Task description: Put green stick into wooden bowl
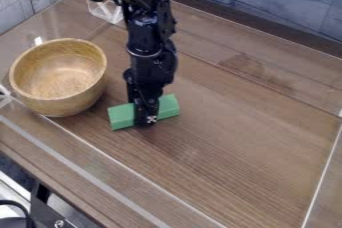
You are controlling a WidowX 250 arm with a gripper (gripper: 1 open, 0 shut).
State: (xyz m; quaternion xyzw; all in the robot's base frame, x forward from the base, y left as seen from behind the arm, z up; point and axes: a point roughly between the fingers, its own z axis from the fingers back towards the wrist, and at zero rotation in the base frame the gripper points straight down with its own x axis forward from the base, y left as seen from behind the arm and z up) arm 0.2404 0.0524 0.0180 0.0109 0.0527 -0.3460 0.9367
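Observation:
The green stick [124, 117] lies flat on the wooden table, just right of the wooden bowl [58, 75]. The bowl stands upright and empty at the left. My gripper [148, 111] points straight down onto the middle of the stick, with its dark fingers on either side of it. The fingers hide the stick's centre. The picture is too coarse to show whether the pads press on the stick. The stick rests on the table.
Clear acrylic walls [160, 202] ring the table along the front, left and right. A clear plastic piece [103, 10] stands at the back behind the arm. Bare wood [254, 122] stretches to the right of the gripper.

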